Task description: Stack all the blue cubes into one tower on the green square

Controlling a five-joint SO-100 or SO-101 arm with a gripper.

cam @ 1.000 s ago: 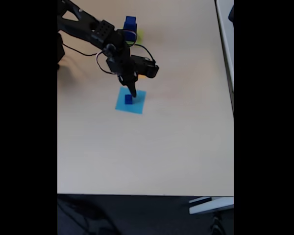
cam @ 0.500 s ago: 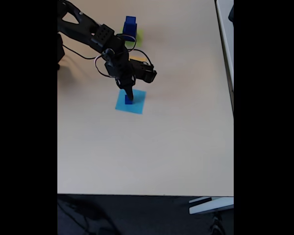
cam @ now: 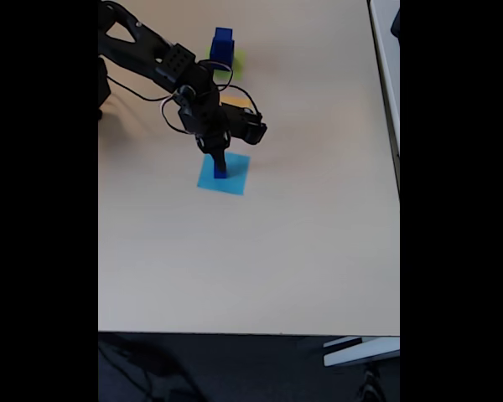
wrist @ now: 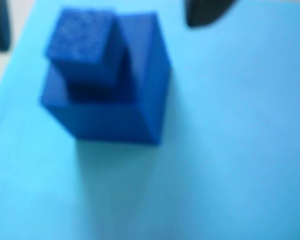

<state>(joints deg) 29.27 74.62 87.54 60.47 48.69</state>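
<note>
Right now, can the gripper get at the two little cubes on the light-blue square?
Probably yes. The gripper is right above the light-blue square, and the wrist view shows a small cube on a bigger cube with bare paper around them and nothing in the way.

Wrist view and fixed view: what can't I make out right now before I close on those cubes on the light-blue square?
- Gripper opening: in the fixed view the fingers are seen edge-on.
- Two stacked blue cubes: wrist view blurred, edges soft.
- Green square: fixed view, mostly hidden behind the blue tower.
- Orange patch: largely covered by the arm.
</note>
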